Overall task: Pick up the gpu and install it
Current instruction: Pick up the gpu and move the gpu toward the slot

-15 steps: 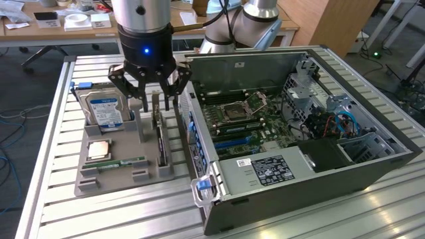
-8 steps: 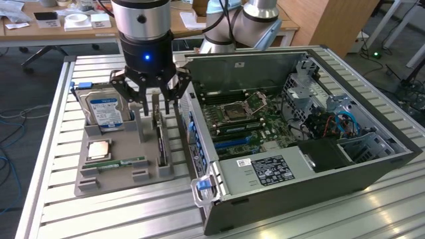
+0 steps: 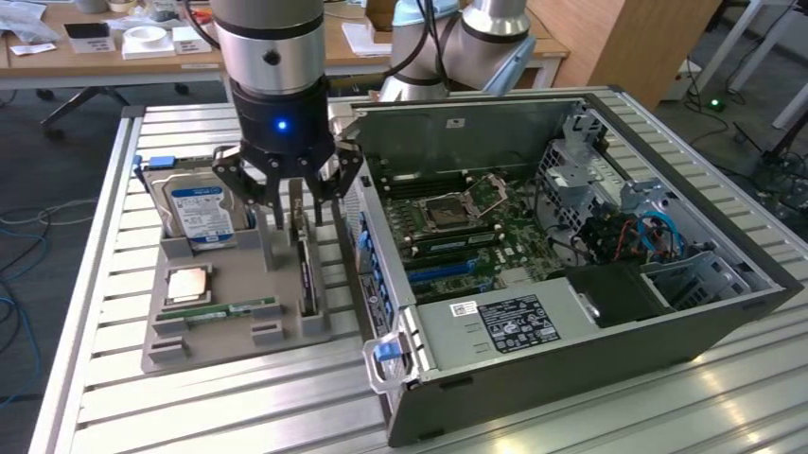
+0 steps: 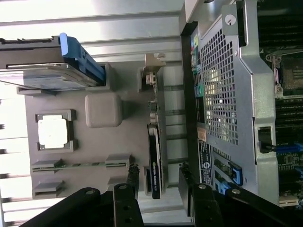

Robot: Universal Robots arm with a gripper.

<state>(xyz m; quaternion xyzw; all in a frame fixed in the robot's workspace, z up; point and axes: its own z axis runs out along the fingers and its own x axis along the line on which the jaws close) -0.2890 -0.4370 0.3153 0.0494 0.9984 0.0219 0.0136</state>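
The gripper (image 3: 295,218) is hanging over the card (image 3: 307,274), its jaws spread wide, one on each side. The card is standing on edge in the grey tray (image 3: 215,328) beside the computer (image 3: 631,322). It is looking light, stiff and breakable, so gripping its flat sides seems best.

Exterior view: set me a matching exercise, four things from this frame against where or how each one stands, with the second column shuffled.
Things:
1. gpu
2. hard drive
3. processor
4. tool

States:
A. lying flat in the grey holder
B. open, hanging over the holder
C. on edge in the holder slot nearest the computer case
D. upright, blue-and-white label showing

Pairs: 1-C, 2-D, 3-A, 4-B.
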